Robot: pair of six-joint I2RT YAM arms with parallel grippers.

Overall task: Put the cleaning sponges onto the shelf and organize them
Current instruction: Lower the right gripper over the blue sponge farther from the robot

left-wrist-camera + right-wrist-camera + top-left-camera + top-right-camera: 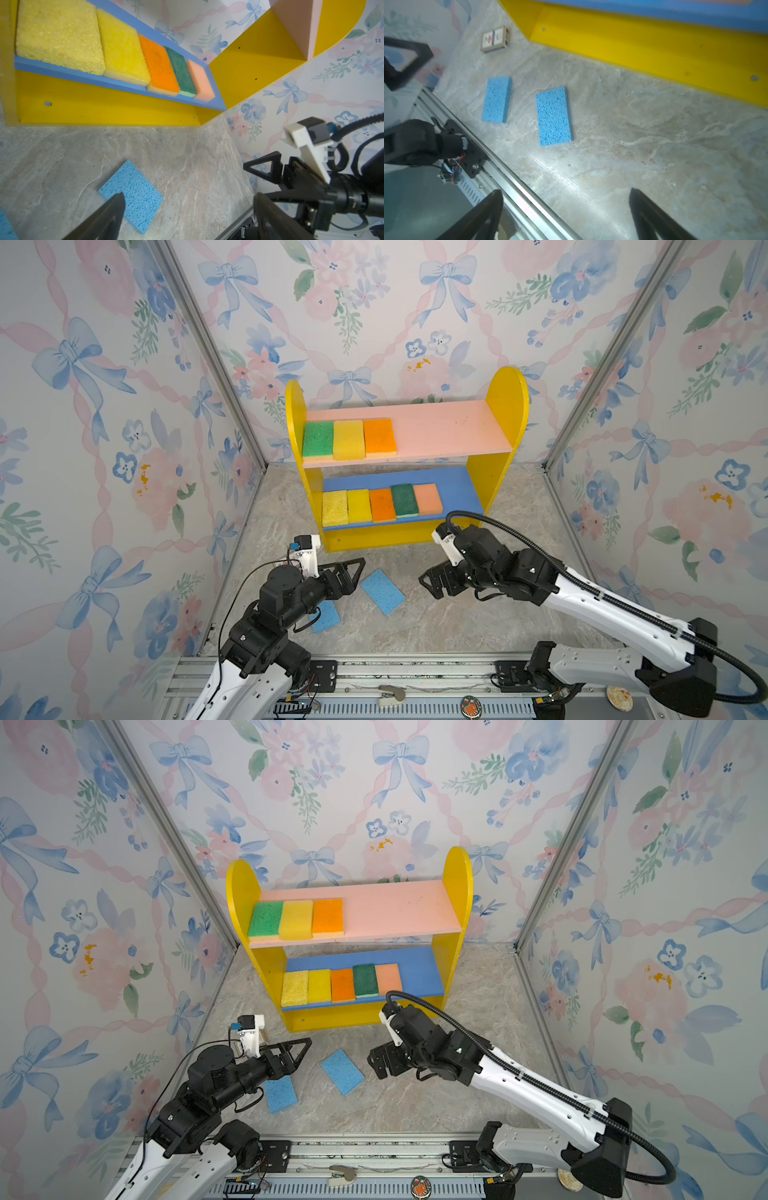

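The shelf [505,406] [453,886] stands at the back. Its pink upper board holds a green [318,438], a yellow [348,439] and an orange sponge [379,436]. Several sponges [382,504] [124,45] lie in a row on the blue lower board. Two light blue sponges lie flat on the table. One [382,591] [342,1071] [554,116] [135,193] is between my grippers. The other [326,616] [281,1095] [497,99] is partly under my left arm. My left gripper [353,576] [189,196] is open and empty. My right gripper [430,583] [565,191] is open and empty, just right of the middle sponge.
A small wooden block [495,39] lies near the shelf's left foot, behind my left wrist. An aluminium rail [415,672] [508,182] runs along the table's front edge. Wallpapered walls close in the left, right and back.
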